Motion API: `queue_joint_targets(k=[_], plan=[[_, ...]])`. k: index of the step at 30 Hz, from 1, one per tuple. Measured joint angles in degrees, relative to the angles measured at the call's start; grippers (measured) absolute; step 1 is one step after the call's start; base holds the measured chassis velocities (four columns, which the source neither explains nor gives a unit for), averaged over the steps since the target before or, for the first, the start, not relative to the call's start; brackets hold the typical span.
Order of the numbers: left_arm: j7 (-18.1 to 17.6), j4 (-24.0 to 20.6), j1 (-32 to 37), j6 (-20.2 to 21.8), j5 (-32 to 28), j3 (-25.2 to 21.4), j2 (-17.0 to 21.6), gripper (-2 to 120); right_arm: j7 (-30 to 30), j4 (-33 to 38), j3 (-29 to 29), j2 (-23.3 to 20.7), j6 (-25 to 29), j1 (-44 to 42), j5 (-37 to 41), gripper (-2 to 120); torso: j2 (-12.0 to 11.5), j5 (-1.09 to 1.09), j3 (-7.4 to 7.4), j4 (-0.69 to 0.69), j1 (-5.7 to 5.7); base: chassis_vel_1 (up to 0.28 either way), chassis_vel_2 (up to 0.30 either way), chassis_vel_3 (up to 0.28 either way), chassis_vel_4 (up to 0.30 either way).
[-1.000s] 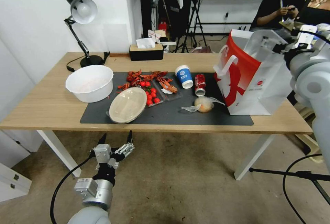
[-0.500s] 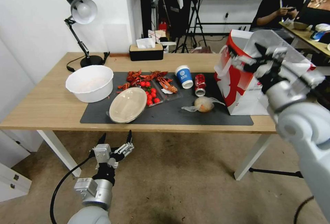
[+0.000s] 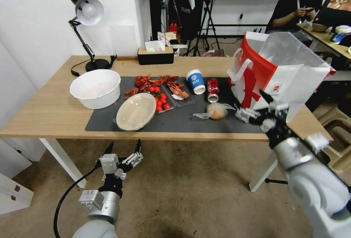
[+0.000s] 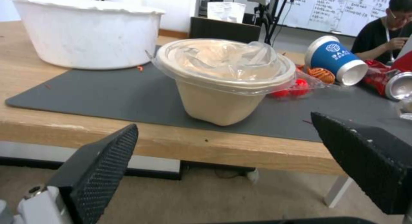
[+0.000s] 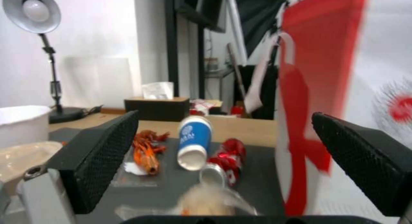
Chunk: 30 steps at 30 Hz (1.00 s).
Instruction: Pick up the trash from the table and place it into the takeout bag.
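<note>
Nearest the robot, the left gripper (image 3: 122, 149) hung just in front of the table (image 3: 44, 121), a little above its top, fingers spread and holding nothing. The right gripper (image 3: 256, 108) hovered, likewise spread wide and empty, at the table's front edge beside the takeout bag (image 3: 289, 80) and close to the small clear bag with an orange lump (image 3: 216, 110). That soft pouch lay on the dark grey mat (image 3: 175, 121); it would probably sag and slip, so pinching the lump through the film looked surest. Further left on the mat sat the beige round bowl (image 4: 223, 85), tilted against a clear tray of tomatoes (image 3: 162, 103), with crumpled clear film lying inside it; it looked light and fairly stiff, best taken by the rim. Behind the pouch lay the crushed red can (image 3: 212, 89), light and dented, easy to squeeze across its body, and the blue-and-white paper cup (image 3: 195, 81) on its side, light and easily crushed. The big white bowl (image 3: 95, 88) stood at the mat's left end. The tall, stiff paper bag stood open at the table's right end, its interior hidden. In the right wrist view the pouch and the bag's print were blurred.
</note>
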Motion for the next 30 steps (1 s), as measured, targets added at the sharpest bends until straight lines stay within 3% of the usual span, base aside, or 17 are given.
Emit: queue_joint_targets(k=[5,13,20,30], plan=[[0.4,0.2,0.0,0.0,0.0,0.1,0.0,100,-0.5,-2.6,-0.8,5.6,9.0,-6.2,-5.0,100,0.0,0.01,0.0,-0.01,0.0,0.0,0.0,0.0,0.0],[0.7,0.4,0.2,-0.2,0.0,0.1,0.1,100,-1.4,-6.5,-1.5,12.0,17.2,-13.2,-8.4,100,0.0,0.01,0.0,0.0,0.0,0.0,0.0,0.0,0.0],[0.9,0.6,0.2,-0.6,0.0,0.1,0.1,100,-1.5,-8.0,-2.3,13.8,19.1,-14.6,-9.0,100,0.0,0.01,0.0,0.0,0.0,0.0,0.0,0.0,0.0],[0.9,1.1,0.3,-1.6,0.0,0.1,0.1,100,-1.5,-8.6,-2.4,13.1,19.1,-14.4,-9.0,100,0.0,0.01,0.01,0.0,0.0,0.0,0.0,0.0,0.0]])
